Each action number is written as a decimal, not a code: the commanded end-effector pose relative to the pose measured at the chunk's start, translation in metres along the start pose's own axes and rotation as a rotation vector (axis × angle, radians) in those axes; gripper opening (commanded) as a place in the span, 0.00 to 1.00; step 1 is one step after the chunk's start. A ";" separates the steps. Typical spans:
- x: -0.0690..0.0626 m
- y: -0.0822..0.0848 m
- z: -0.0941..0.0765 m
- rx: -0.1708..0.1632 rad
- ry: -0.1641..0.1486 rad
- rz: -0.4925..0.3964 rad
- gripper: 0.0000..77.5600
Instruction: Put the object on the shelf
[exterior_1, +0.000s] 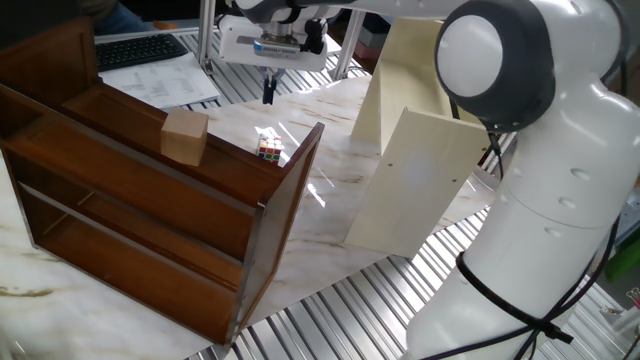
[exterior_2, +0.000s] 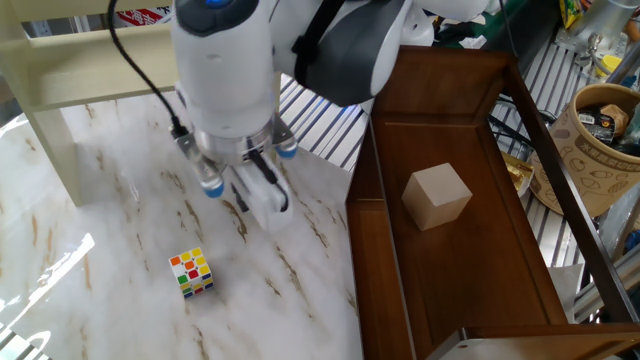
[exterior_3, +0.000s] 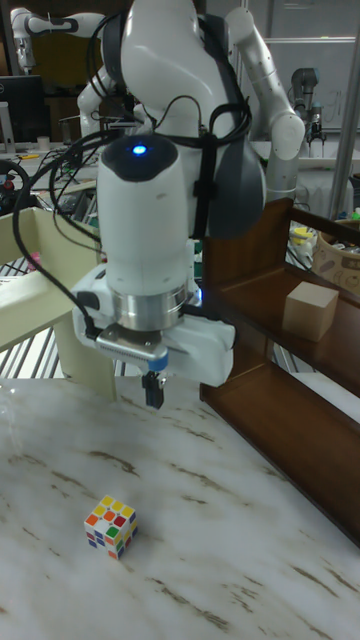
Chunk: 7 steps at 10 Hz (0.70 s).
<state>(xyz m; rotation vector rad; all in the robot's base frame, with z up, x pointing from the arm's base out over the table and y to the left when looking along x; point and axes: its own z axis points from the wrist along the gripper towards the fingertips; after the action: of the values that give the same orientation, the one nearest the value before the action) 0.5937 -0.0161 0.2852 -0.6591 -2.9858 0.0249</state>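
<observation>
Cube (exterior_2: 191, 272): likely light, rigid, slick; grasp opposite flat faces.
End effector (exterior_3: 155, 389): fingers together, empty, above bench (exterior_2: 100, 250).

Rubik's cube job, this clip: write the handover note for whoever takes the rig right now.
Pincer: empty, hanging above the marble table; fingers shut.
Rubik's cube: lying on the table, apart from the pincer, untouched.
Cream shelf: standing at the table's far side; nothing visible on it.
Tan wooden block: on the dark brown shelf; not part of the job.
Done: nothing.
Left: grasp the cube, carry it, place it on the cream shelf.
</observation>
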 end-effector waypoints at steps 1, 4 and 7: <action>-0.031 -0.010 0.021 0.003 -0.024 -0.045 0.00; -0.041 -0.017 0.036 0.004 -0.023 -0.057 0.00; -0.050 -0.022 0.055 0.005 -0.027 -0.071 0.00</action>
<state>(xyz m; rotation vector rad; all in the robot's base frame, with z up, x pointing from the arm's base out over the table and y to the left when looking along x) 0.6219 -0.0520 0.2336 -0.5688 -3.0230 0.0353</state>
